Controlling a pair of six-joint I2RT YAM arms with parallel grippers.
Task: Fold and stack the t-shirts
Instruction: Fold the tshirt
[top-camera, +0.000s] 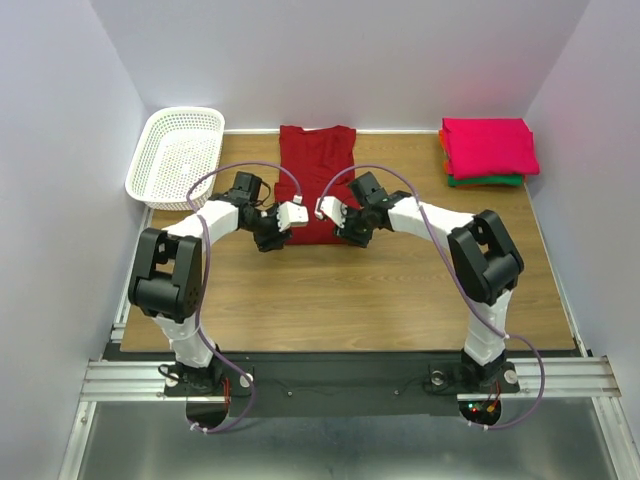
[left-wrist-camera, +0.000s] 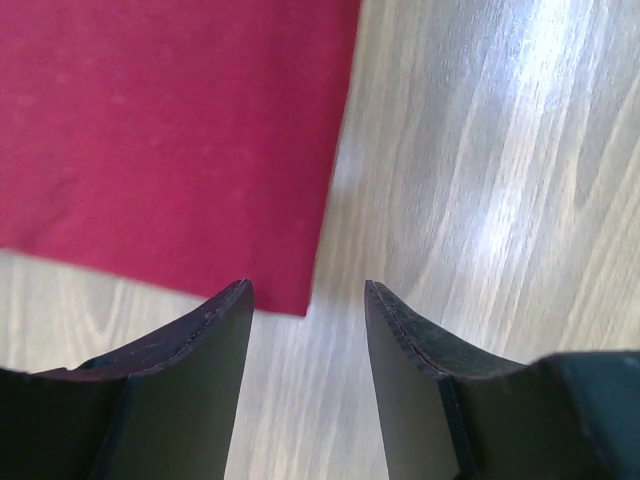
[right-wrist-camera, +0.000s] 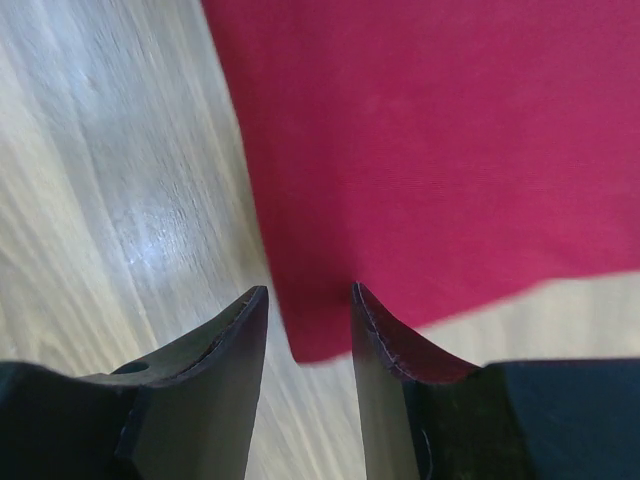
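A dark red t-shirt lies folded into a long strip at the middle back of the wooden table. My left gripper hovers over its near left corner, and my right gripper over its near right corner. In the left wrist view the left gripper is open, with the red shirt's corner just beyond the left fingertip and bare wood between the fingers. The right gripper is open too, nothing pinched; the red shirt's corner lies below the gap. Folded pink, orange and green t-shirts sit stacked at the back right.
A white plastic lattice basket stands at the back left corner. Purple cables loop over both arms. Walls close in the table on the left, back and right.
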